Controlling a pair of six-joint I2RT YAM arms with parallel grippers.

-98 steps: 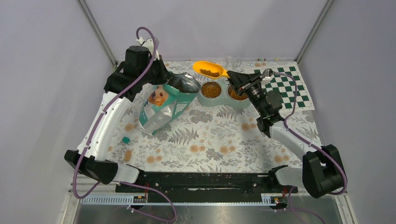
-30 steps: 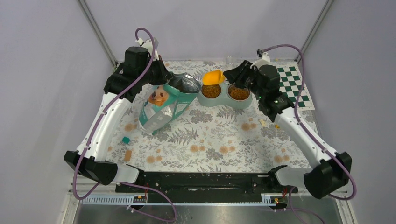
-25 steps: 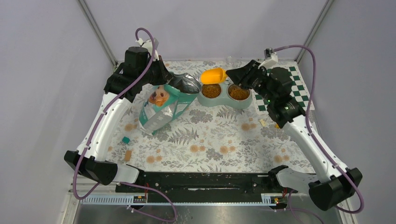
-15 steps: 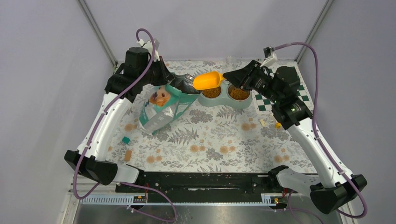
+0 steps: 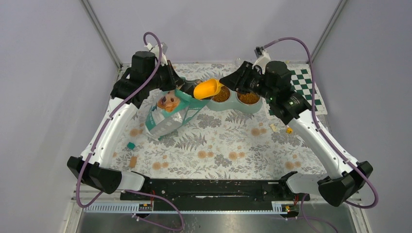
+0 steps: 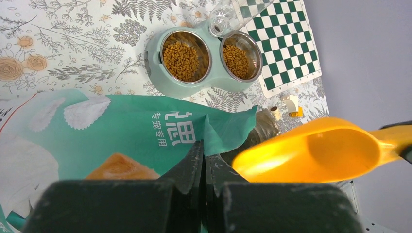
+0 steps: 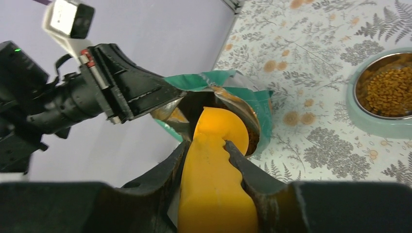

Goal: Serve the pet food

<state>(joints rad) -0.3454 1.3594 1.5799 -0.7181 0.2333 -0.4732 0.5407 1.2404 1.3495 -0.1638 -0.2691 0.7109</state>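
Floral table (image 5: 218,145), pet food (image 5: 221,95) near right claw (image 5: 227,83)

pet food (image 6: 186,51) | small brown dry kibble | loose heaps | fills both sides of mint feeder (image 6: 154,63)

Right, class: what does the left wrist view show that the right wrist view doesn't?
Only the left wrist view: the checkered mat, both bowls of the mint feeder, and the empty inside of the orange scoop. Only the right wrist view: the open mouth of the teal bag, and the right hand clamping the handle. Both: the scoop, the bag pinched by the left hand, pet food in a bowl.
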